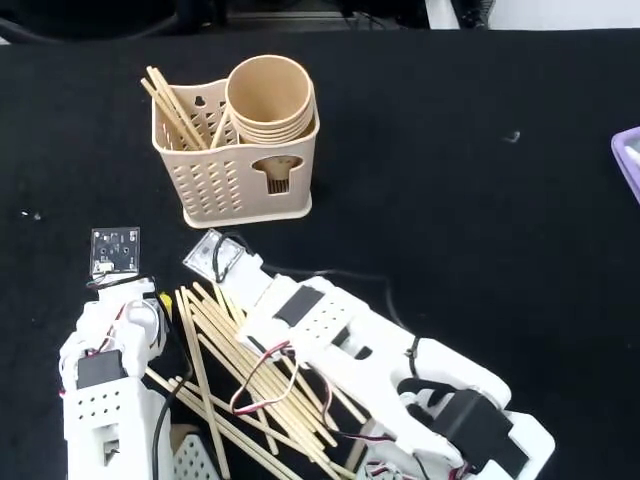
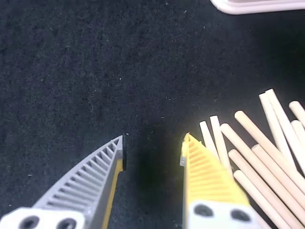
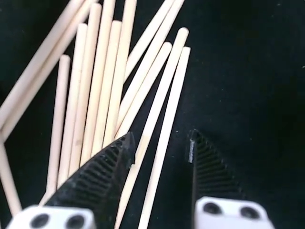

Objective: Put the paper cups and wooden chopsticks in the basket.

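Observation:
A beige perforated basket stands at the back left. It holds a stack of paper cups and a few wooden chopsticks. A loose pile of wooden chopsticks lies on the black table between my two arms. My right gripper is open low over the pile, its black fingers either side of the end of a chopstick. My left gripper is open over bare black cloth, its yellow finger next to the chopstick ends.
The left arm sits at the front left. The right arm stretches from the front right across the pile. A purple object lies at the right edge. The basket's base lies just ahead of the left gripper.

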Motion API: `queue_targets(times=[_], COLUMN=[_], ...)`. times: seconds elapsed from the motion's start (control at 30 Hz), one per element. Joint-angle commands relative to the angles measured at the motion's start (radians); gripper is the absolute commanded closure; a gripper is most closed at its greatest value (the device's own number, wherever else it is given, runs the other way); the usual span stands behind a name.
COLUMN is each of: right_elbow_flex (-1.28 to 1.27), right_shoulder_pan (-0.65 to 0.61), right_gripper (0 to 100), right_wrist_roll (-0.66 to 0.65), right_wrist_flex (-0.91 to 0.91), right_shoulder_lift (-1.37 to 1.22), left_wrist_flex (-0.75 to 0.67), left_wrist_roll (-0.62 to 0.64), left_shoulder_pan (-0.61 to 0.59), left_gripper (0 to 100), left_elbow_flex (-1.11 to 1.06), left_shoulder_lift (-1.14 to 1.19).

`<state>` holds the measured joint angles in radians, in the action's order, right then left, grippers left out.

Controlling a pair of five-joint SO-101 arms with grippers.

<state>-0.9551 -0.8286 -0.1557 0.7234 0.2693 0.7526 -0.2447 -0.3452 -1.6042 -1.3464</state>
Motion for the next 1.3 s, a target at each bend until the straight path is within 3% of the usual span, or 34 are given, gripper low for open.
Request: queue_targets(times=[0.0, 0.37, 0.73, 0.97, 1.27], right_elbow_flex=[-0.005, 0.008, 0.114, 0.143, 0.143], right_shoulder_pan=[0.012, 0.014, 0.014, 0.092, 0.112], right_gripper=[80.0, 80.2, 80.5, 86.8, 91.3], right_wrist_roll=[-0.012, -0.018, -0.018, -0.141, -0.152], right_wrist_flex=[-0.038, -0.087, 0.000, 0.141, 0.164], right_shoulder_lift=[0.048, -0.059, -0.166, -0.193, -0.196], left_wrist_flex=[-0.018, -0.018, -0.018, -0.018, -0.018], left_wrist_roll=[0.006, 0.006, 0.006, 0.006, 0.006], left_shoulder_pan=[-0.004, -0.004, -0.004, -0.004, -0.004], left_gripper=[80, 80, 80, 80, 80], left_elbow_flex=[0.015, 0.015, 0.013, 0.015, 0.015], left_shoulder_lift=[-0.011, -0.011, -0.011, -0.011, -0.011])
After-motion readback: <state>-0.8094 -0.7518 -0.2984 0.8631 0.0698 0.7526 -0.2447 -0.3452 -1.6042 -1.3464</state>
